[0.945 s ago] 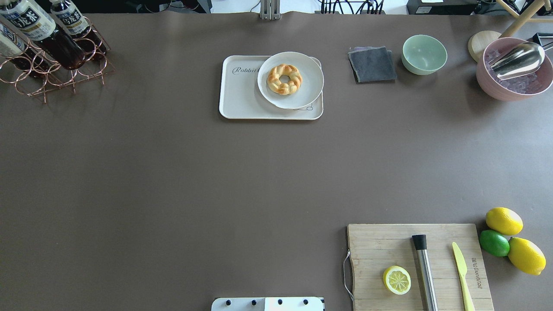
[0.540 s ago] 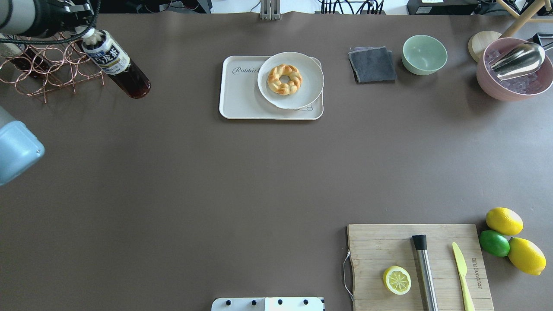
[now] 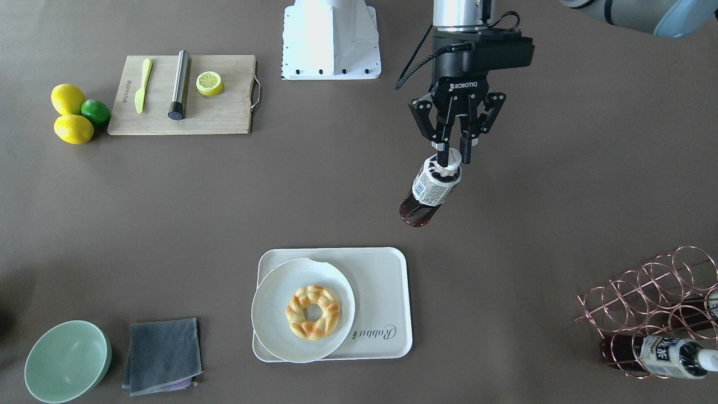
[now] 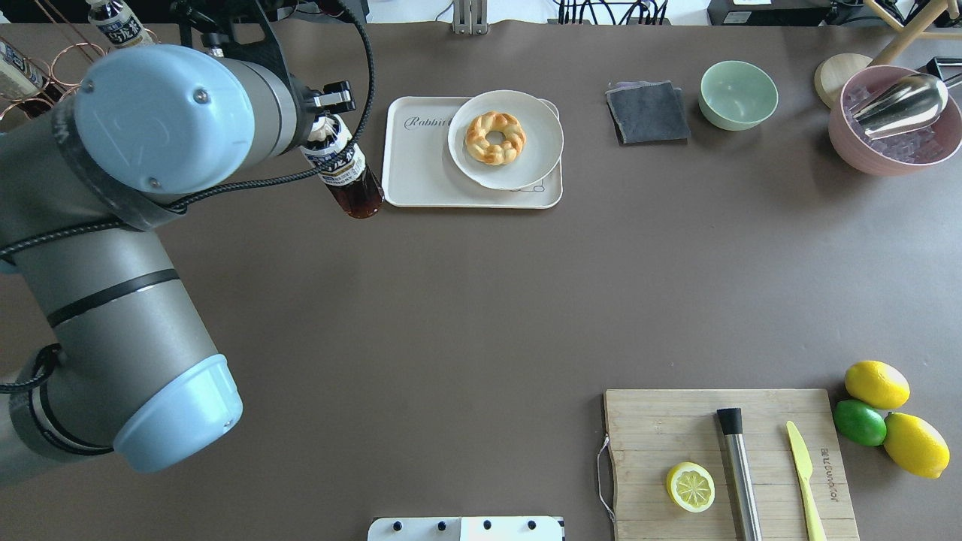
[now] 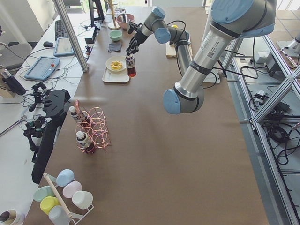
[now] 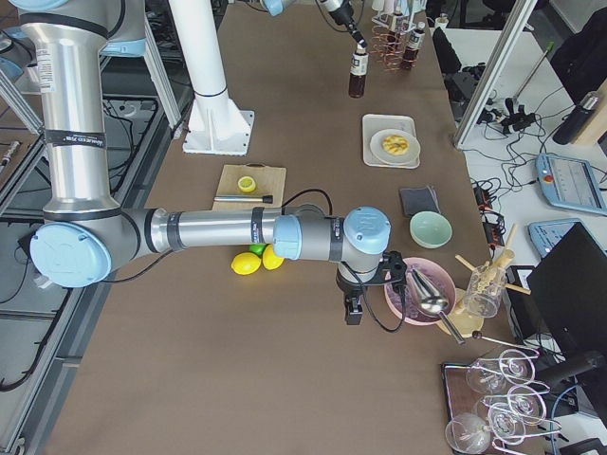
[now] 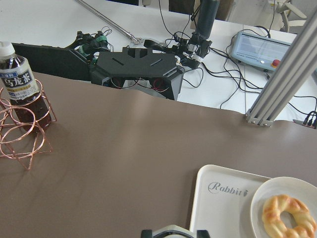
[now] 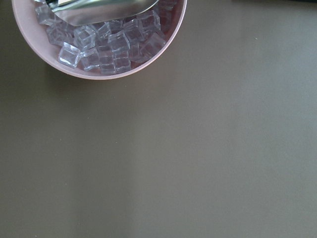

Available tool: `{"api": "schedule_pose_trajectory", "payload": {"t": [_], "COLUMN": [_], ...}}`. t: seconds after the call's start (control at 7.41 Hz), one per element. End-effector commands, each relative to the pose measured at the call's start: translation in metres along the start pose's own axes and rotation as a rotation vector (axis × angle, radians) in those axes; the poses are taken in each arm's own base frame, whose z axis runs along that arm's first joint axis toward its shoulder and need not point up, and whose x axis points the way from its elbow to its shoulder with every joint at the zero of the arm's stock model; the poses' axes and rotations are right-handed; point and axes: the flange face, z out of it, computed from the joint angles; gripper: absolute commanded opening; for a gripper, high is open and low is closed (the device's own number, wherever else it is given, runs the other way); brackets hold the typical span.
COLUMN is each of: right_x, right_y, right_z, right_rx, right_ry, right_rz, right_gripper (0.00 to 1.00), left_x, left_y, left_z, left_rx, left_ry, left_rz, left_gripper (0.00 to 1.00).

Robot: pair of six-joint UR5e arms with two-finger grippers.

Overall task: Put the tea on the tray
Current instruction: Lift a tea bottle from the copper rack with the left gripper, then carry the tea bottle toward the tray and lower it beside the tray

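The left gripper [image 3: 453, 157] points down over the brown table [image 3: 224, 196]. Its two fingers are closed on the white cap of the tea [image 3: 429, 193], so the bottle hangs cap-up in the air with its dark base lowest. In the front-facing view the tea hangs between the robot's base and the tray [image 3: 384, 269], apart from it. From overhead, the bottle's base shows just beside the tray's rim on the robot's left, at the end printed with "Rabbit". From these angles it is hard to say whether any part of the bottle is yet over that rim. The tray lies flat and carries a round plate [image 3: 275, 297] with a braided ring pastry [image 3: 313, 312] on it. The plate fills the half toward the robot's right and slightly overhangs the rim, while the half nearer the tea is bare. Well off to the robot's left, a copper wire rack [image 3: 645, 303] holds another bottle of the same kind [image 3: 656, 356] standing upright. The right gripper [image 6: 353, 308] shows only in the exterior right view, low beside a pink bowl [image 6: 403, 308], and I cannot tell how its jaws stand. Its wrist camera looks straight down on the bowl's rim, the ice cubes [image 8: 109, 47] inside and a metal scoop [image 8: 99, 10].
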Motion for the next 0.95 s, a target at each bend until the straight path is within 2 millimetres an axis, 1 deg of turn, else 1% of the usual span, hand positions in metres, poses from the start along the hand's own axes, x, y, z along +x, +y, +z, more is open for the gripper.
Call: {"api": "schedule_pose_trajectory", "payload": {"t": [0.0, 0.14, 0.27, 0.54, 0.68, 0.81], "right_x": [0.002, 0.002, 0.005, 0.007, 0.009, 0.011], "right_y": [0.003, 0.004, 0.005, 0.005, 0.007, 0.01], "right_z": [0.001, 0.002, 0.003, 0.002, 0.002, 0.003], "right_rx": [-0.002, -0.004, -0.006, -0.004, -0.004, -0.006], "right_ry": [0.0, 0.0, 0.001, 0.001, 0.001, 0.001], "right_rz": [0.002, 0.004, 0.006, 0.008, 0.013, 0.015], "right_gripper": [1.0, 1.0, 1.0, 1.0, 1.0, 1.0], "left_x": [0.056, 0.078, 0.093, 0.126, 0.132, 0.133], "left_y": [0.062, 0.079, 0.095, 0.129, 0.134, 0.138], "left_z": [-0.012, -0.015, -0.02, -0.022, -0.023, -0.021], "left_rx": [0.023, 0.014, -0.004, 0.013, 0.007, 0.004], "left_ry": [0.044, 0.061, 0.079, 0.082, 0.085, 0.082], "left_rz": [0.068, 0.069, 0.055, 0.092, 0.094, 0.099], "left_gripper": [0.0, 0.0, 0.0, 0.0, 0.0, 0.0]}}
